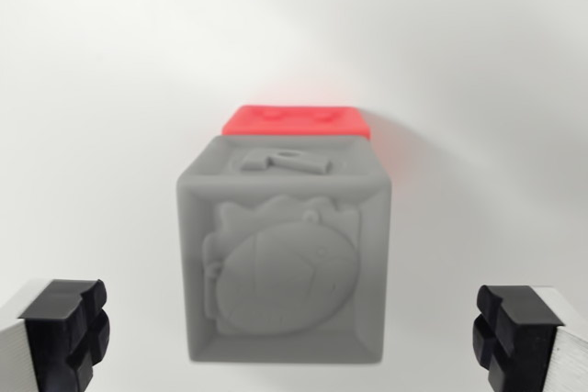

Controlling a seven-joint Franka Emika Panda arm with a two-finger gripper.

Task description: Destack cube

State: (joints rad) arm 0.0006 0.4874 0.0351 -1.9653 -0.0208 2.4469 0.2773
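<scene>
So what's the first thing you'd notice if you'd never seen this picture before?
The big grey cube in the middle, with a raised cartoon animal on its face. Just past it peeks a bright red cube, glowing against the plain white surface. In the bottom corners sit the gripper's two black fingertips, wide apart and holding nothing.

Grey cube [285, 250] dead centre, red cube [296, 121] touching its far edge at upper centre. Bare white surface [101, 89] on both sides and across top of frame. Clear gaps between grey cube and gripper [292, 332] fingers [69, 328] lower left, lower right.
</scene>
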